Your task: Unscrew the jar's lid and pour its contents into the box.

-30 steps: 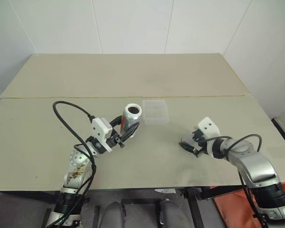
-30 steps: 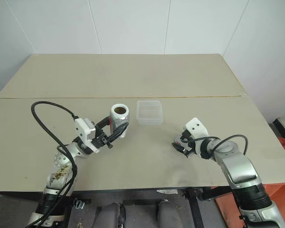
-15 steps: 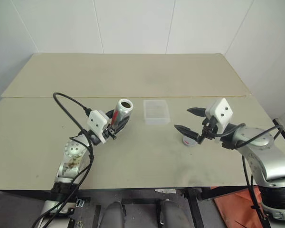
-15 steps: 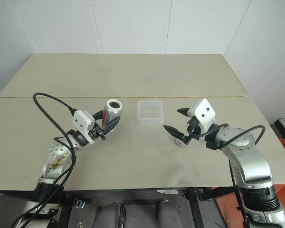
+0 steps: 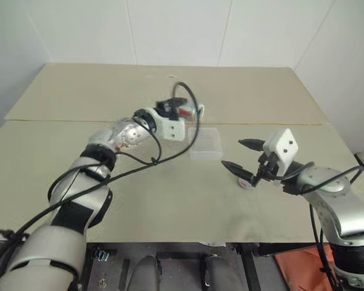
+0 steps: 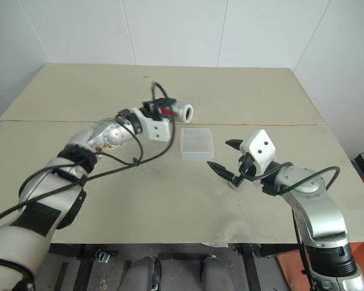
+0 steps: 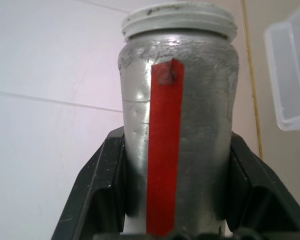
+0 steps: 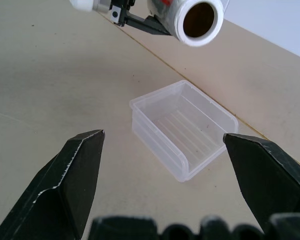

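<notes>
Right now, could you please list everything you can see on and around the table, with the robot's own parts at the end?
Silver cylindrical jar with a red strip: one, silver with red, open-mouthed, held on its side in the air, up and to the left of the box.
Shallow translucent plastic box: one, clear, on the table's middle, with nothing visible in it.
Small round grey lid with a red mark: one, grey, on the table under the right gripper.
Beige table: one, beige, two boards with a seam between them.
Left gripper: one, black fingers, shut on the jar.
Right gripper: one, black fingers, open, above the lid.
</notes>
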You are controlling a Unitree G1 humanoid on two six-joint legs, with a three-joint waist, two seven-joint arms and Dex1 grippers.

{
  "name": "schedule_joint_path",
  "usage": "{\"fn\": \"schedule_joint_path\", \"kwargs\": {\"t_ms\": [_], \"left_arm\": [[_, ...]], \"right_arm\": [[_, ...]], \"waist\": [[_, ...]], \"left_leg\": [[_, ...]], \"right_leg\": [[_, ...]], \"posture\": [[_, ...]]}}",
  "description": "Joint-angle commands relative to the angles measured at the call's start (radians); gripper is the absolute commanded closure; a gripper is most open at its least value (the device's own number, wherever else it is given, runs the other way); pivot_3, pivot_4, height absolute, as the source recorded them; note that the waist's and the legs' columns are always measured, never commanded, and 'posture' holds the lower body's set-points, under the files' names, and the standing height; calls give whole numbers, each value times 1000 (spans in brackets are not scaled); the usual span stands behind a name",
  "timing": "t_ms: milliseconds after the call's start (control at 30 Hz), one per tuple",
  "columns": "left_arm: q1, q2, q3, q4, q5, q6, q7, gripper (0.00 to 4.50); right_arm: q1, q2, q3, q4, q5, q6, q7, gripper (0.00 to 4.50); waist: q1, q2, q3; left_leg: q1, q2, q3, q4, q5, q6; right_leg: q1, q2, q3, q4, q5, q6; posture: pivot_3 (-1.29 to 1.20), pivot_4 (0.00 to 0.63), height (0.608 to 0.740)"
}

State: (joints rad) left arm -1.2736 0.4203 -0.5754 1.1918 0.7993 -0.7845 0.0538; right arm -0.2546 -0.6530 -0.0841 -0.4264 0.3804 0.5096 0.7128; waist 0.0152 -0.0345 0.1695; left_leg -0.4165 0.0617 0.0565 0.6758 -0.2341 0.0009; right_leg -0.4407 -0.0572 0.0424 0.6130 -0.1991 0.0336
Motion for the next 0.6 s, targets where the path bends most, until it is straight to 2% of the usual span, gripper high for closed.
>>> {"fn": "schedule_joint_path", "kwargs": {"t_ms": [33,133,267,400,600], "left_arm": [[-132,-25,-241,72,291,76,310,2433],[-204,-56,-427,131,475,161,488,2433],[-257,-93,-547,174,580,226,597,2433],[-293,-117,-577,195,600,256,631,2433],[-293,-106,-500,207,510,225,568,2433]], "right_arm": [[27,5,-44,-65,9,-19,-30,48],[61,12,-61,-87,12,-13,-52,48],[99,18,-75,-111,12,-6,-78,48],[120,23,-80,-135,16,2,-103,48],[136,11,-91,-142,13,-1,-108,48]], "waist": [[2,0,0],[1,0,0],[1,-1,0],[2,-1,1],[1,-1,1]], "left_leg": [[0,-1,0,0,0,0],[-2,-3,0,0,-1,0],[-2,-4,0,1,-1,-1],[-5,-4,-1,1,-1,-1],[-6,-4,0,2,-1,-1]], "right_leg": [[0,-1,0,0,0,1],[-1,-3,1,-1,-1,3],[-1,-3,1,-1,-1,5],[-4,-3,1,1,-1,4],[-5,-3,1,2,-1,4]], "posture": [[0,150,740],[0,150,740],[0,150,740],[0,150,740],[0,150,740]]}}
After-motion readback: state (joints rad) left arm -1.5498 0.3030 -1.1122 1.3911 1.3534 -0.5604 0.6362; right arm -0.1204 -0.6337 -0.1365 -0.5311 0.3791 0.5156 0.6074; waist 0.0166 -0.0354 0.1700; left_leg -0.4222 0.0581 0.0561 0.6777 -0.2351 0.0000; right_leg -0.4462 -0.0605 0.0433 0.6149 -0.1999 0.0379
